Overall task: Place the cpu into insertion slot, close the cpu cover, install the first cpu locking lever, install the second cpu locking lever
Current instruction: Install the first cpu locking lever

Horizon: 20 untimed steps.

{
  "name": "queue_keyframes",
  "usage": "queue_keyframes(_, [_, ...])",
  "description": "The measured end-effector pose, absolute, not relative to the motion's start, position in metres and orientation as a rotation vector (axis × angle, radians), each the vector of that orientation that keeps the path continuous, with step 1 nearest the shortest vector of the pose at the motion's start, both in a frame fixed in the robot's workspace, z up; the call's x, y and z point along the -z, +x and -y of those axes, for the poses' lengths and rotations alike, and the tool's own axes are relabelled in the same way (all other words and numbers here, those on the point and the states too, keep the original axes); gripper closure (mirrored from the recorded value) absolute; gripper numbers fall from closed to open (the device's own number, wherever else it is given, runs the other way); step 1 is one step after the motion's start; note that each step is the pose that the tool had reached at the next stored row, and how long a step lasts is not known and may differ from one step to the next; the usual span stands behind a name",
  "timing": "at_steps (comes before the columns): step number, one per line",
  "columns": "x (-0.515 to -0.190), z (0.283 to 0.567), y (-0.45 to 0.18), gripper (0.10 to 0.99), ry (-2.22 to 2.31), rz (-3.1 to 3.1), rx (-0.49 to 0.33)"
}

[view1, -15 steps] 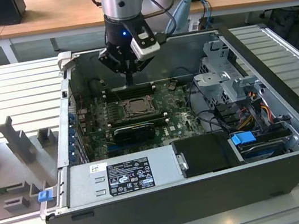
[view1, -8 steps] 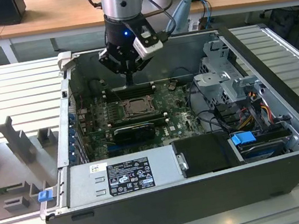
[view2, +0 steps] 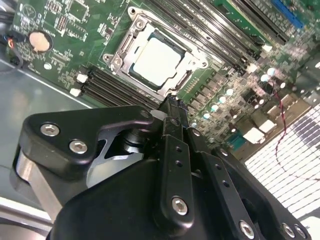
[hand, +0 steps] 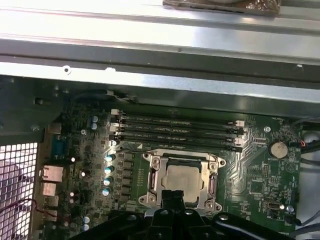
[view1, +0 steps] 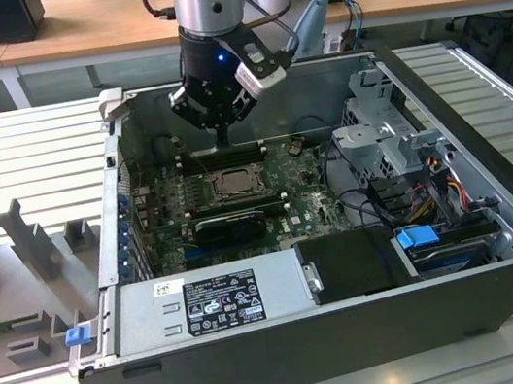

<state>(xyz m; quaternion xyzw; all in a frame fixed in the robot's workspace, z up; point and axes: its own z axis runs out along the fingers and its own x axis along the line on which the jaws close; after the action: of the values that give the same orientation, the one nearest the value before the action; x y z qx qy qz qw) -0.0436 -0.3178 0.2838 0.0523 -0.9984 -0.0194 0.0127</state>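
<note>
silver-grey cpu (view2: 157,60) sits in the insertion slot (view2: 167,38), cpu cover (view2: 123,48) flat around it. gripper (view2: 171,104) fingers pressed together, empty, near the slot's edge.

Pale silver cpu (view2: 157,60) flat in insertion slot (view2: 167,39), cpu cover (view2: 126,49) down flat around it

Exterior view is looking down into the open case (view1: 314,360) from farther off; both wrist views are facing the cpu (view2: 157,59) closely.
</note>
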Motion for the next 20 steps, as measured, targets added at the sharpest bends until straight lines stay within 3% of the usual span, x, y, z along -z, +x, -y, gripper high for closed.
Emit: queue_keyframes(20, [-0.271, 0.318, -0.068, 0.98, 0.058, 3.125, 0.095])
